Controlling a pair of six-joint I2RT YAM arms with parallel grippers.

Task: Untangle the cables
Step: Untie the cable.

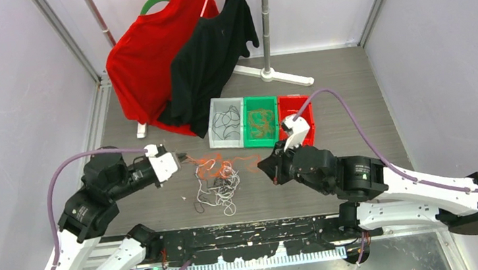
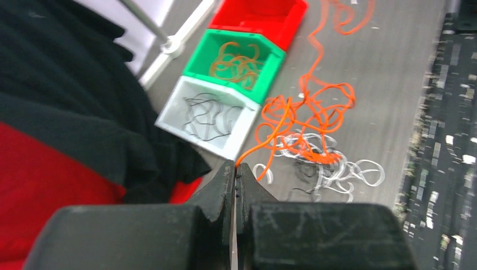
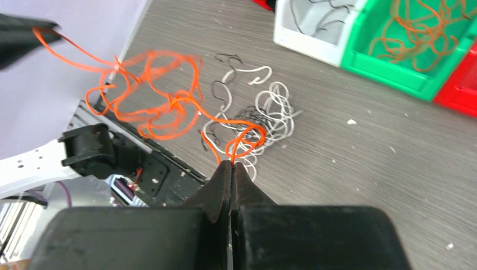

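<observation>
A tangle of orange cable [image 1: 216,163] hangs stretched between my two grippers above a heap of white and black cables [image 1: 219,190] on the table. My left gripper [image 2: 235,165] is shut on one end of the orange cable [image 2: 292,115]. My right gripper [image 3: 232,163] is shut on another part of the orange cable [image 3: 163,112]. In the top view the left gripper [image 1: 183,159] is left of the tangle and the right gripper [image 1: 266,167] is right of it. The white cables [image 3: 270,109] lie below.
Three small bins stand behind the heap: a white bin [image 1: 215,110] with black cables, a green bin [image 1: 254,143] with orange-brown cables, a red bin [image 1: 308,110]. A red shirt [image 1: 139,58] and a black shirt [image 1: 213,49] hang on a rack at the back left.
</observation>
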